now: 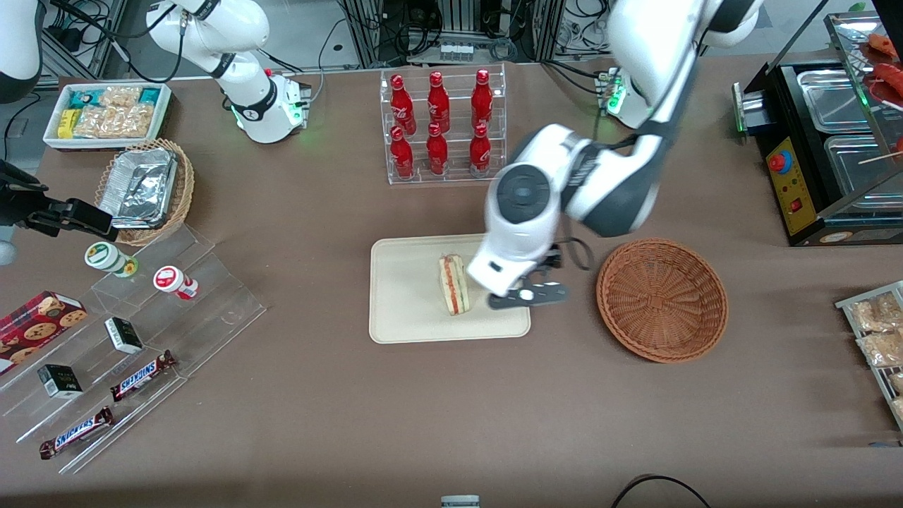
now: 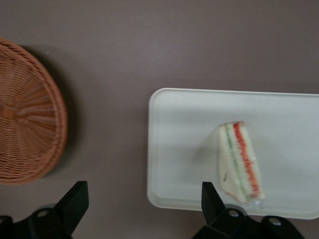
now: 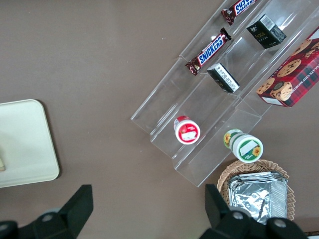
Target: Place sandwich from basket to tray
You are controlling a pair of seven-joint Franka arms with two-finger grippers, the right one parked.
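Sandwich (image 1: 453, 284) lay on tray (image 1: 413, 296), standing on its crust edge with red and green filling edge turned up, about midway along the tray. Seen also from the left wrist: sandwich (image 2: 239, 162) resting inside tray (image 2: 189, 149), well within the low rim, clear wrap bunched at one tip. Basket (image 2: 27, 114) sat on the brown table (image 1: 317, 409) beside the tray, apart from it, with nothing in it.

Gripper (image 1: 529, 295) hung above the tray's edge on the basket side, just beside the sandwich, not touching it. Fingers (image 2: 212, 199) spread wide apart, holding nothing; one over the tray rim, the other (image 2: 75, 201) over bare table between tray and basket.

Farther from the front camera than the tray: clear rack of red bottles (image 1: 441, 123). Toward the parked arm's end: foil-lined basket (image 1: 144, 189), white box of snacks (image 1: 107, 113), clear stepped stand (image 1: 141, 339) with two small jars, small dark boxes and Snickers bars (image 1: 144, 374), plus a cookie box (image 1: 35, 321). Toward the working arm's end: black warmer with steel pans (image 1: 825, 141).
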